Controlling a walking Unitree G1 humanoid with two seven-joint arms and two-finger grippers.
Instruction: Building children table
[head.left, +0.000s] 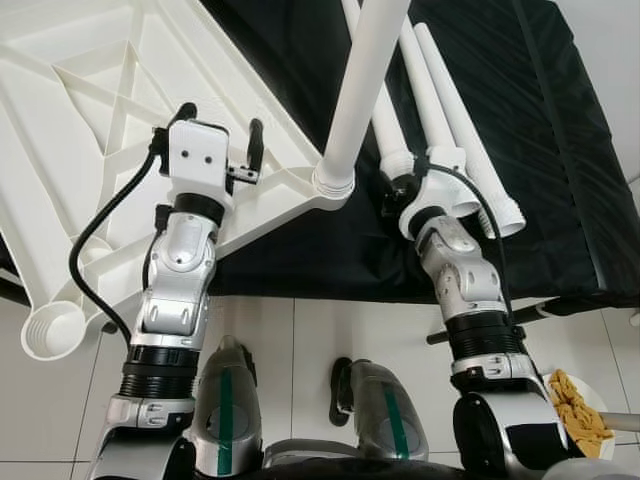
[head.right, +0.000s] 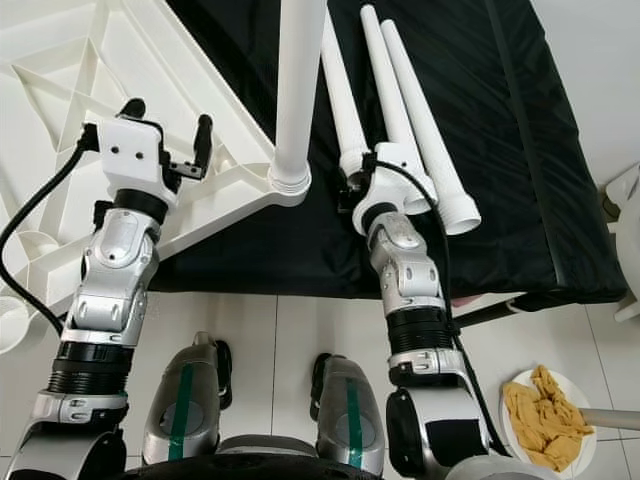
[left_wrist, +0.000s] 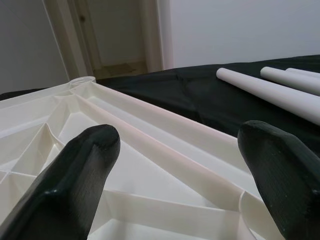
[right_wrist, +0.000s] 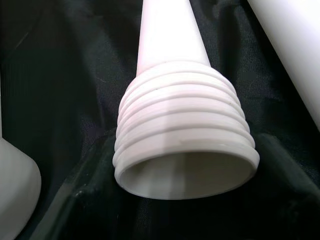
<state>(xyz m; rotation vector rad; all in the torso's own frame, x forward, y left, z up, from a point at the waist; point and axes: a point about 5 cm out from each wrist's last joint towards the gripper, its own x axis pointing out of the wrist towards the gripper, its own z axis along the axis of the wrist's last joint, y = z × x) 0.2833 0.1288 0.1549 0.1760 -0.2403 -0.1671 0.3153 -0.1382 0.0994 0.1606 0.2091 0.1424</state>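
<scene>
The white table top (head.left: 90, 130) lies upside down, ribs up, partly on a black cloth (head.left: 560, 150). One white leg (head.left: 365, 80) stands upright in its near corner socket (head.left: 335, 182). Three loose legs (head.left: 440, 110) lie side by side on the cloth to the right. My left gripper (head.left: 222, 118) hangs open over the top's ribbed edge, its fingers (left_wrist: 75, 185) apart with nothing between them. My right gripper (head.left: 400, 190) is at the near end of the leftmost loose leg, whose threaded end (right_wrist: 185, 125) is right in front of the wrist camera.
An empty corner socket (head.left: 50, 330) of the table top overhangs the tiled floor at the near left. A plate with yellow pieces (head.left: 575, 410) sits on the floor at the right. My own feet (head.left: 225, 400) stand close to the cloth's front edge.
</scene>
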